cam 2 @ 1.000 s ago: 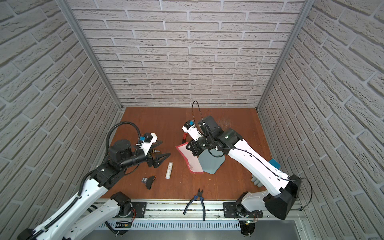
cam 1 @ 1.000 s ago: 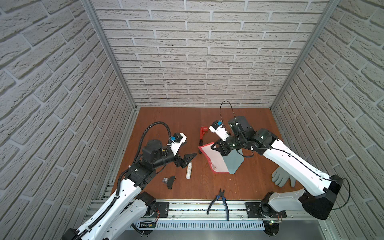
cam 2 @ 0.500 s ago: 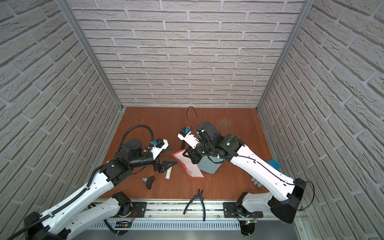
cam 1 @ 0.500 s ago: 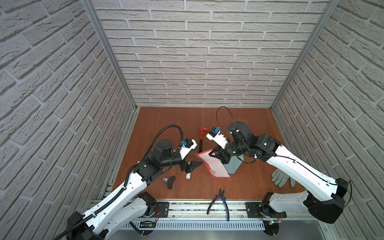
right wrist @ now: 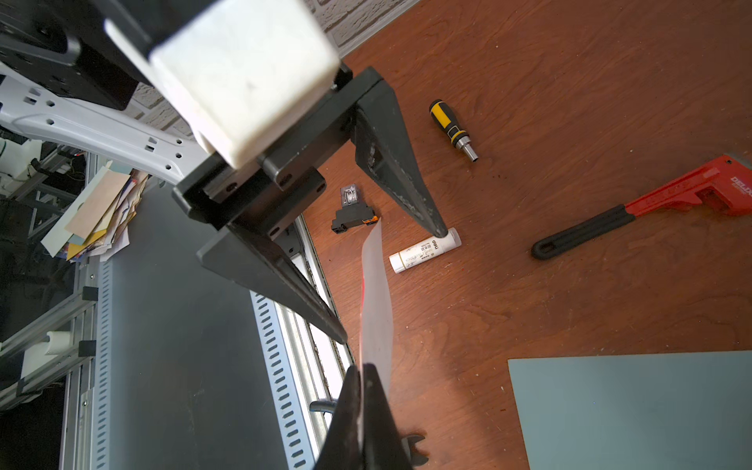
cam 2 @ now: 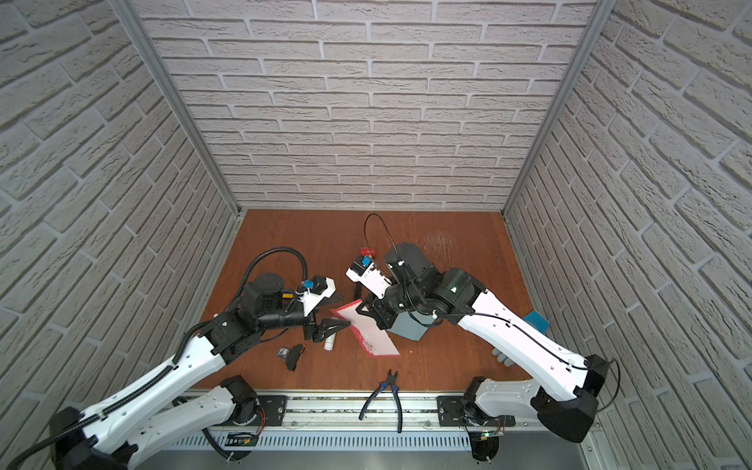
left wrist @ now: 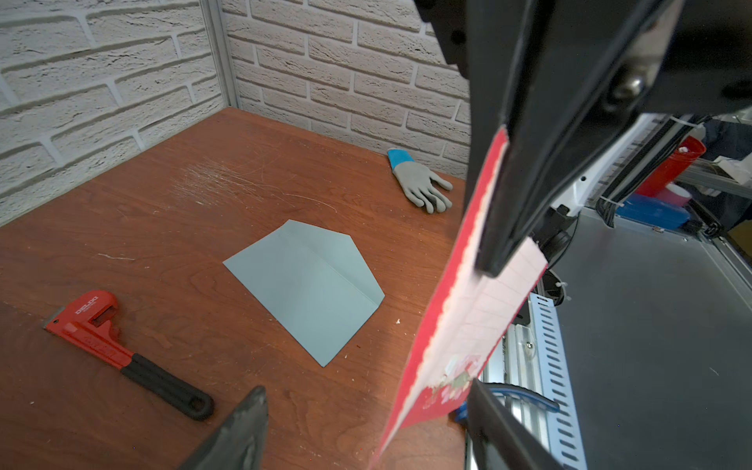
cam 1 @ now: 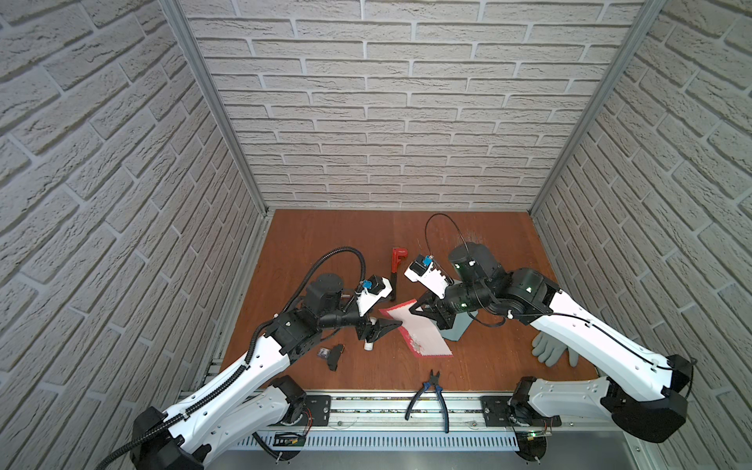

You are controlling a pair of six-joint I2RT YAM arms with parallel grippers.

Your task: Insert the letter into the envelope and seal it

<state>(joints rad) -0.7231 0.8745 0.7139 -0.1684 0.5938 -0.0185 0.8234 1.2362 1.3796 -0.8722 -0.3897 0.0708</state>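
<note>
While the envelope point(left wrist: 301, 285) lies flat, the right claw point(right wrist: 362, 372) pinches the letter point(left wrist: 468, 325) aloft and the left claw point(left wrist: 365, 386) gapes.

White-shelled arms with black joints: the left arm point(cam 1: 256, 364) carries a ribbed black cable conduit point(cam 1: 344, 249), the right arm point(cam 1: 582, 325) a thin black wire loop point(cam 1: 425, 240), and the left end effector point(cam 1: 390, 328) and right end effector point(cam 1: 412, 311) have tapered black fingers point(right wrist: 388, 158) under white camera blocks point(cam 1: 427, 277).
</note>
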